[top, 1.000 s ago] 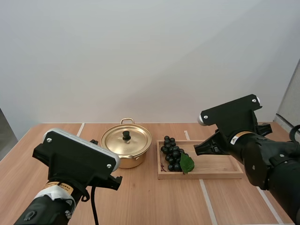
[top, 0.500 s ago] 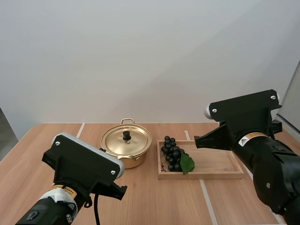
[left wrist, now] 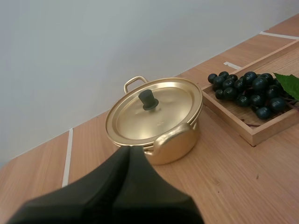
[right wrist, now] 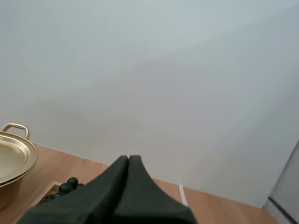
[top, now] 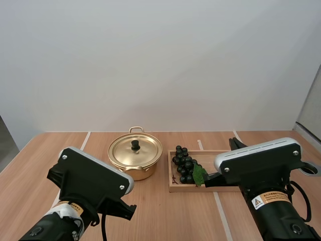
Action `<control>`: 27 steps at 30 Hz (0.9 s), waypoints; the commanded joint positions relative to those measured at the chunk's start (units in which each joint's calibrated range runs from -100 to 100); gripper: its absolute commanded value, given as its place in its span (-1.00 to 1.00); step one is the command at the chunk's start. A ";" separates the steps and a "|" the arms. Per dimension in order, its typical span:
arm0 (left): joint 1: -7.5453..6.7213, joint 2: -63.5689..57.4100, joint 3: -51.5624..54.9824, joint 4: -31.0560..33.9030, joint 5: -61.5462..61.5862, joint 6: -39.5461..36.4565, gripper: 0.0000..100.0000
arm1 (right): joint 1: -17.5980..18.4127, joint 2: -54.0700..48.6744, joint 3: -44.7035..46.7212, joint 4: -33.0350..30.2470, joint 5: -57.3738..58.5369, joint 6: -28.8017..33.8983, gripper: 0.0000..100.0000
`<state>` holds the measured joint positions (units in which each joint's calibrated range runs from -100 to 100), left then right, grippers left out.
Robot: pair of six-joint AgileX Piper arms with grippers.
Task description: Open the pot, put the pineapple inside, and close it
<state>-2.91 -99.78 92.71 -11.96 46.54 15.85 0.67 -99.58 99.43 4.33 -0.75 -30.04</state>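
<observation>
Gold pot [top: 135, 160] sits on the wooden surface [top: 160, 213], lid [top: 143, 149] still on. Beside it the tray [top: 235, 187] holds grapes [top: 184, 165], no pineapple. My right hand [right wrist: 128, 161] is still near the tray, and my left hand [left wrist: 128, 151] points at the pot. Both are pinched together on nothing, so opening comes first

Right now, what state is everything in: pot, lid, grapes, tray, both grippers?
pot, closed, upright.
lid, seated on the pot.
wooden tray, flat beside the pot.
grapes, lying in the wooden tray, at the end nearest the pot.
left gripper, shut on nothing, near the pot.
right gripper, shut on nothing.
</observation>
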 commanded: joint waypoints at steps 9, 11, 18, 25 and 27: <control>0.19 -0.22 2.37 -5.02 -5.42 -0.40 -1.00 | 0.02 -0.42 0.57 3.18 32.22 -0.06 -1.00; 0.19 -0.22 3.68 -5.57 -6.70 -0.40 -1.00 | 0.02 -0.42 0.57 3.67 33.17 0.48 -1.00; 0.19 -0.22 7.15 -6.14 -9.56 -0.40 -1.00 | -0.06 -0.42 0.57 3.67 33.17 3.23 -1.00; 0.28 -0.22 7.29 -8.57 -13.61 -3.28 -1.00 | -0.06 -0.42 0.57 3.67 33.33 5.22 -1.00; 0.28 -0.22 7.29 -9.30 -13.80 -3.43 -1.00 | -0.06 -0.42 0.57 3.67 33.33 5.22 -1.00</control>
<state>-2.82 -99.78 99.80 -19.45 34.82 13.62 0.67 -99.74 100.00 7.72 32.79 -25.43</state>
